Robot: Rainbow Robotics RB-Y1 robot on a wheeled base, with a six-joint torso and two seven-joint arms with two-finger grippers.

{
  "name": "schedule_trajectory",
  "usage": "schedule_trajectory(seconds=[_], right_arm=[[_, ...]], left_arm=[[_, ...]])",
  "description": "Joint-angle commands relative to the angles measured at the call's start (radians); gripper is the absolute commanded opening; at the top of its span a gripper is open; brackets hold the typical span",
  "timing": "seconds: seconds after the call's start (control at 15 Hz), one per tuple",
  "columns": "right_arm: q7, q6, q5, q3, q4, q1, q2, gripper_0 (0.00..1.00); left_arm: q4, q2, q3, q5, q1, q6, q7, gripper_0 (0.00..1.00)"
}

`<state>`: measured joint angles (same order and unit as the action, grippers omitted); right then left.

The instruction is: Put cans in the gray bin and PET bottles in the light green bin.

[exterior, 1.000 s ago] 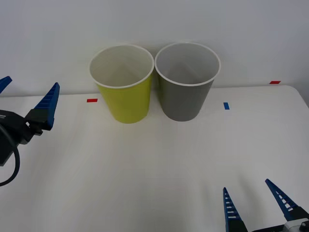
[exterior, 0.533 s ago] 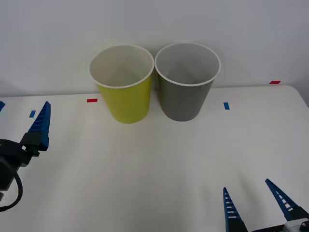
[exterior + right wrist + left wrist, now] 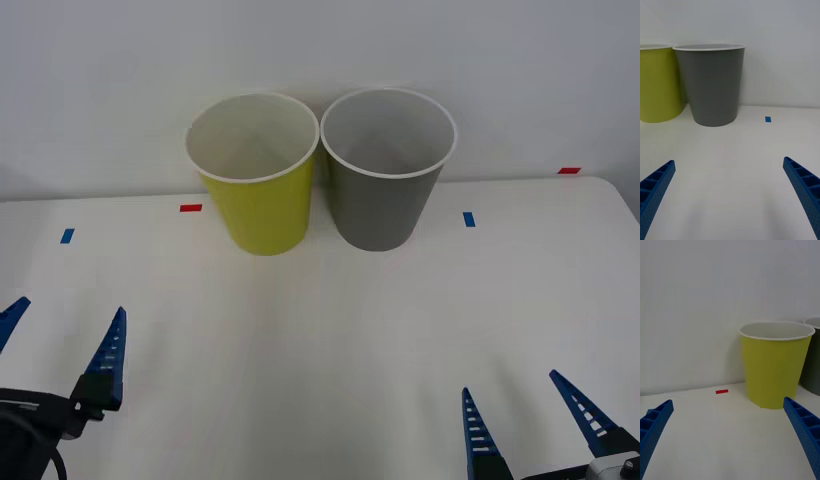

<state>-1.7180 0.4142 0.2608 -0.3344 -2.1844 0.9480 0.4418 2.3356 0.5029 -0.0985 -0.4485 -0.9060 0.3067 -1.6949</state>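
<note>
Two bins stand upright at the far side of the white table (image 3: 330, 330), just beside each other with their white rims nearly touching: the light green bin (image 3: 256, 190) on the robot's left and the gray bin (image 3: 383, 185) on its right. Both are backed by a plain white wall (image 3: 320, 40). From the front view, the visible parts of both white interiors hold nothing; the bin bottoms are only partly visible from this angle.

The left gripper (image 3: 62, 335) is raised well above the near left corner of the table, well apart from the bins. Its blue ribbed fingers (image 3: 801, 427) are spread wide with nothing between them. In the left wrist view they frame the light green bin, with the edge of the gray bin just past it.

The right gripper (image 3: 528, 415) is raised well above the near right edge of the table. Its fingers (image 3: 803, 191) are likewise spread wide and hold nothing (the gray bin stands ahead of them in the right wrist view, the light green bin next to it).

Small tape marks lie on the table: a red mark (image 3: 190, 208) and a blue mark (image 3: 67, 236) toward the left, a blue mark (image 3: 468, 218) beside the gray bin, and a red mark (image 3: 569, 171) at the far right edge.
</note>
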Motion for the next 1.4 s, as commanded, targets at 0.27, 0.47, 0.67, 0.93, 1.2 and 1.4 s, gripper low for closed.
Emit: schedule_trajectory(seconds=[0.27, 0.47, 0.67, 0.93, 1.2, 1.4], right_arm=[[0.000, 0.000, 0.000, 0.000, 0.000, 0.000, 0.000, 1.00], [0.000, 0.000, 0.000, 0.000, 0.000, 0.000, 0.000, 1.00], [0.000, 0.000, 0.000, 0.000, 0.000, 0.000, 0.000, 1.00], [0.000, 0.000, 0.000, 0.000, 0.000, 0.000, 0.000, 1.00], [0.000, 0.000, 0.000, 0.000, 0.000, 0.000, 0.000, 1.00], [0.000, 0.000, 0.000, 0.000, 0.000, 0.000, 0.000, 1.00]], left_arm=[[-0.041, 0.002, -0.055, 0.030, -0.165, 0.097, 0.009, 1.00], [-0.154, -0.001, -0.096, 0.105, -0.183, 0.256, 0.023, 1.00], [-0.164, -0.007, -0.098, 0.116, -0.241, 0.262, 0.041, 1.00], [-0.164, 0.002, -0.112, 0.128, -0.283, 0.262, 0.047, 1.00], [-0.164, 0.002, -0.113, 0.129, -0.281, 0.261, 0.047, 1.00], [-0.164, 0.002, -0.113, 0.129, -0.281, 0.261, 0.047, 1.00]])
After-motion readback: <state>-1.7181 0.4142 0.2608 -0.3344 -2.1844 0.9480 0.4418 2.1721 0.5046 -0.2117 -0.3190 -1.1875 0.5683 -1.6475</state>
